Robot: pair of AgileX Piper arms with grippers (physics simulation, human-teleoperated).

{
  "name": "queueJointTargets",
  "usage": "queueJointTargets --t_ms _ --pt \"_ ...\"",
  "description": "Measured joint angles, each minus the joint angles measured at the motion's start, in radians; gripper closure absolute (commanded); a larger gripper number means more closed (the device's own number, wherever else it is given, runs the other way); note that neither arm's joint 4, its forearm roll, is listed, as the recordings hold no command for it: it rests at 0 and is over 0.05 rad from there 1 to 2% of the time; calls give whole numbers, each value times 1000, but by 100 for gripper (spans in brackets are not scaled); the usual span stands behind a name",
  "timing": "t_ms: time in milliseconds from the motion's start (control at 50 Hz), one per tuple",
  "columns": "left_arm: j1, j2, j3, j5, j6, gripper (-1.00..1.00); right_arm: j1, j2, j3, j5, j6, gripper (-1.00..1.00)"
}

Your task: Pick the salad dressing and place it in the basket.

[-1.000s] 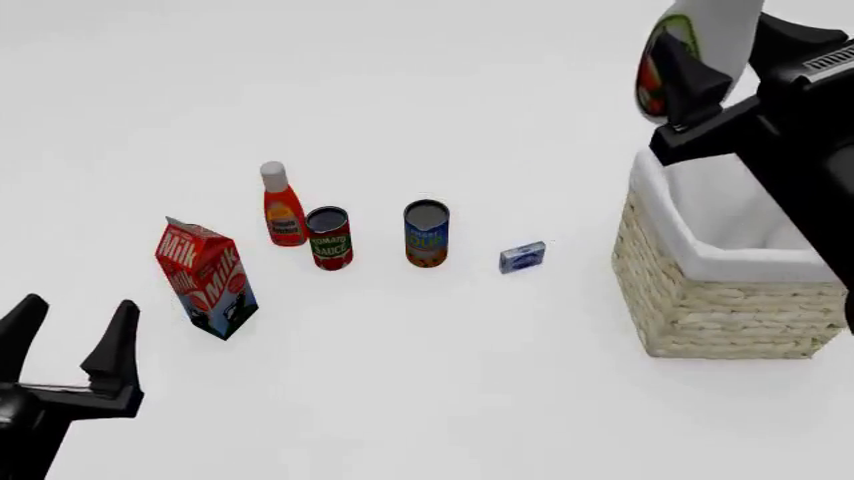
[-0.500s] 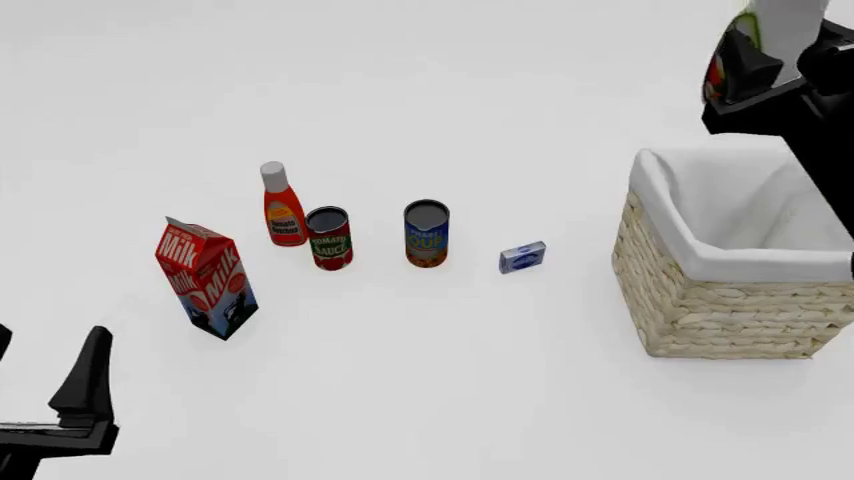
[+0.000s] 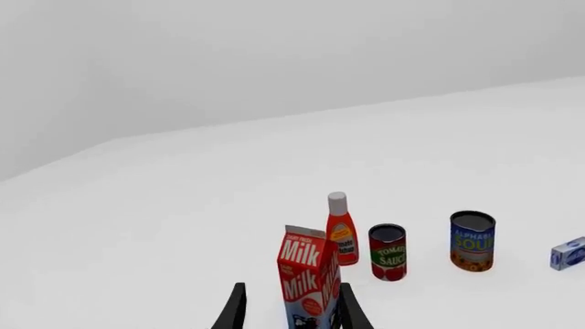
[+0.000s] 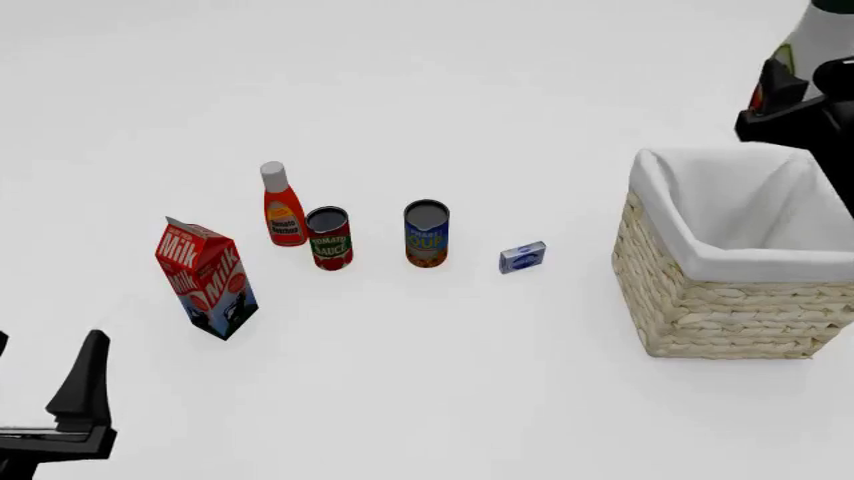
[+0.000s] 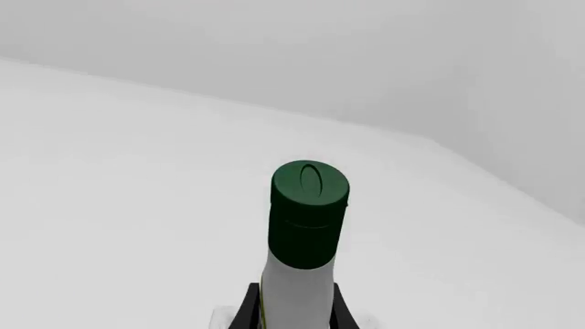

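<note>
White-bodied and green-capped, the salad dressing (image 5: 306, 226) is sitting clamped in the right gripper (image 5: 290, 305), hanging at the front view's two o'clock edge, above the far right corner of the wicker basket (image 4: 727, 300). The left gripper (image 3: 288, 308) is idling with fingers apart at seven o'clock, near the milk carton (image 4: 207, 277).

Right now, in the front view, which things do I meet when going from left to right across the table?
Red milk carton → red bottle with white cap → red tomato sauce can → blue soup can → small blue box → woven wicker basket.
</note>
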Motion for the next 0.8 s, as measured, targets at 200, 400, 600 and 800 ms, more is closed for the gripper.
queueJointTargets --t_ms 200,400,600,800 --pt "-2 25 0 -20 5 -100 -35 19 7 6 -21 100" --pt "-9 32 0 -26 11 -100 -54 56 4 7 -37 100" --pt "-13 24 0 -18 16 -100 -62 106 7 1 -39 100" --pt "-16 25 0 -17 20 -100 -68 139 14 -4 -46 100"
